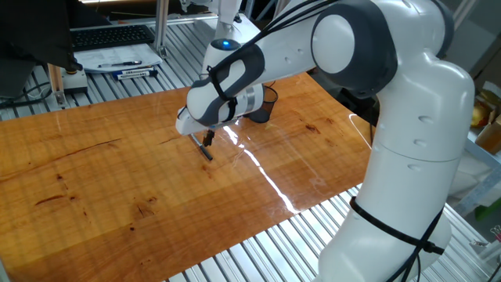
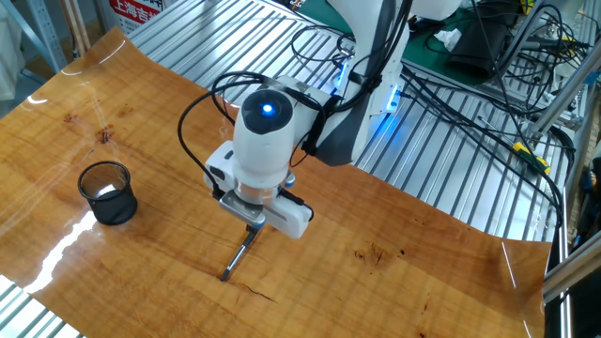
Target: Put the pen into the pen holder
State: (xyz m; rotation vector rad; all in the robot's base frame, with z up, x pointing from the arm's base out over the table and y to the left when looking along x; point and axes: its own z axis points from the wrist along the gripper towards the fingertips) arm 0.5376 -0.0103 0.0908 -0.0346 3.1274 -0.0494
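Note:
The pen (image 2: 237, 261) is thin and black and lies flat on the wooden board (image 2: 141, 272); it shows again as the pen (image 1: 205, 151) in one fixed view. My gripper (image 1: 207, 141) is lowered straight over the pen's far end, fingertips at the board's surface. From the other side the white hand covers the gripper (image 2: 254, 225), so the gap between the fingers does not show. The pen holder (image 2: 109, 192), a black mesh cup, stands upright to the left, well apart. In one fixed view the pen holder (image 1: 266, 105) is partly hidden behind my arm.
White-and-blue markers (image 1: 135, 73) and papers (image 1: 109, 56) lie on the metal slats (image 1: 282, 243) beyond the board's back left edge, near a keyboard (image 1: 109, 35). Cables (image 2: 470, 94) trail over the slats behind the arm.

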